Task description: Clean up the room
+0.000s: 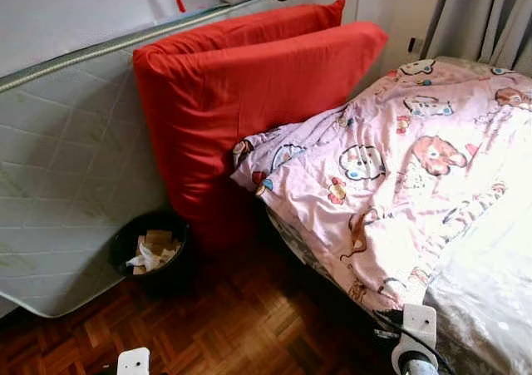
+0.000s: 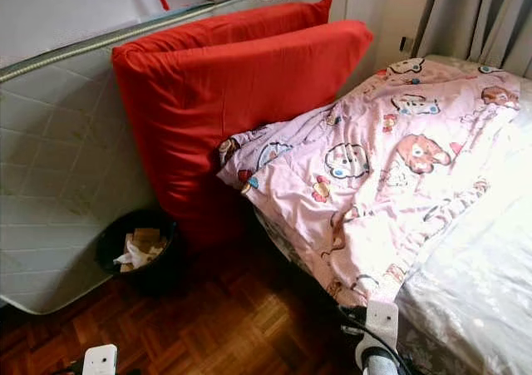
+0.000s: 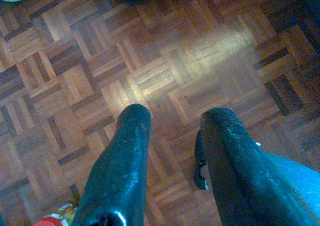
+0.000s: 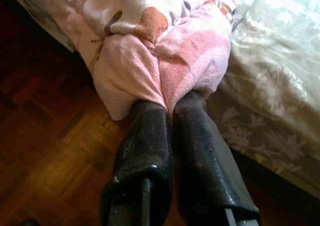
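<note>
Home bedroom: bed (image 1: 490,292), cartoon-print quilt (image 1: 399,175).

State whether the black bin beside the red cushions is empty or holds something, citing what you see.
Holds something: the black bin has crumpled white paper and brown cardboard-like scraps inside; how full it is cannot be told.

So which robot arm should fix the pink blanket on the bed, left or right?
Probably the right. The right gripper is already at the pink blanket, its fingers closed on the hanging corner at the edge of the bed. The left gripper hangs open above the wooden floor.
</note>
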